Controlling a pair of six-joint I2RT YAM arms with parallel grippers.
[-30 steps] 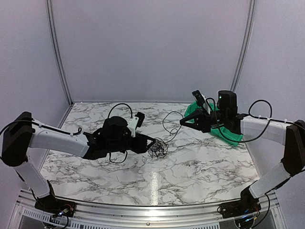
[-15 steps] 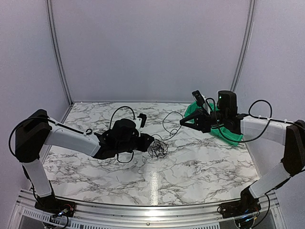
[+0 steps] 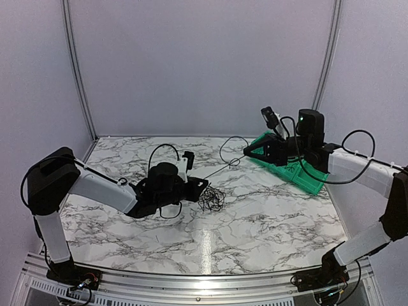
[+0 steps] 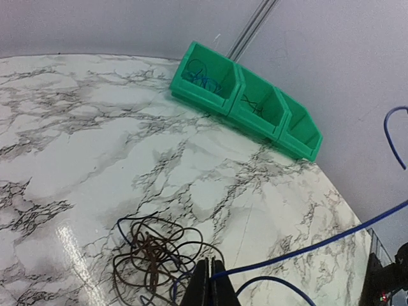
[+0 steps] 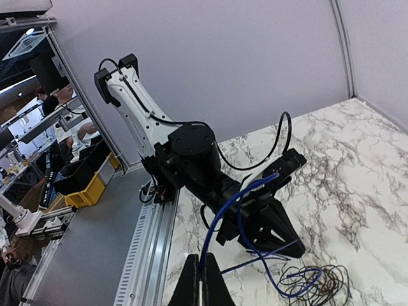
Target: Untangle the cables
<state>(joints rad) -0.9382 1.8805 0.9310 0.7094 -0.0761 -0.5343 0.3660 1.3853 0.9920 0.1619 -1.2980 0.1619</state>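
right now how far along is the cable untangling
Done: some cables already lie in the green bin. In hand: the blue cable, stretched between the shut left end effector and right end effector. Left: the dark wad, not yet untangled.

A taut blue cable [image 4: 319, 237] bars my way across the worktop's [image 3: 268, 217] middle; green bins [image 3: 290, 171] block its far right corner; its near edge lies open.

1. Marble-pattern surface [image 3: 268, 217]: white, grey veins, glossy glare strip mid-front.
2. Green three-compartment bin [image 4: 255, 120]: far right of the surface, close to the wall.
3. Metal post [image 3: 76, 70] back left; second post [image 3: 326, 64] back right.
4. Yellow crate [image 5: 86, 194] beyond the surface's edge.
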